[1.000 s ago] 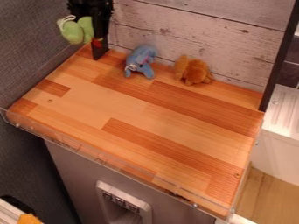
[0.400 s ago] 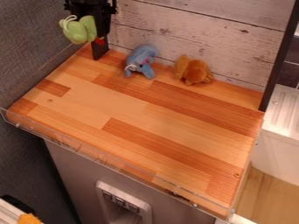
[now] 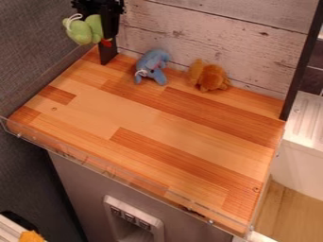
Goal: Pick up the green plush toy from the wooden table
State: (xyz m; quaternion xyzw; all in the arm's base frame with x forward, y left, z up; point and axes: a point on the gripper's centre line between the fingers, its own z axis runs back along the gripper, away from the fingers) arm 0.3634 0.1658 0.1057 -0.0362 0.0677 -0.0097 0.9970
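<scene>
So the black gripper (image 3: 106,31) is up in the top left of the view, over the back corner, and its fingers are pinched on a green plush (image 3: 80,32). That one's soft and rounded, kinda lumpy, with a loop of pale string on top and a bit of red low down on the side by the gripper. It's up off the tabletop (image 3: 145,118), right next to the back corner, where a black post (image 3: 108,54) stands.

Along the back there's a fuzzy blue plush (image 3: 152,66) with a pale string on it, then a fluffy orange-brown plush (image 3: 209,76), all round lumps. They're apart from each other, near the whitewashed plank wall (image 3: 208,38).

The top is striped wood, light and reddish strips, with a wide stretch from the toys to the see-through lip (image 3: 95,165) on the front edge. Dark textured wall (image 3: 38,66) past the left edge, tall black upright (image 3: 300,71) at the right back corner.
</scene>
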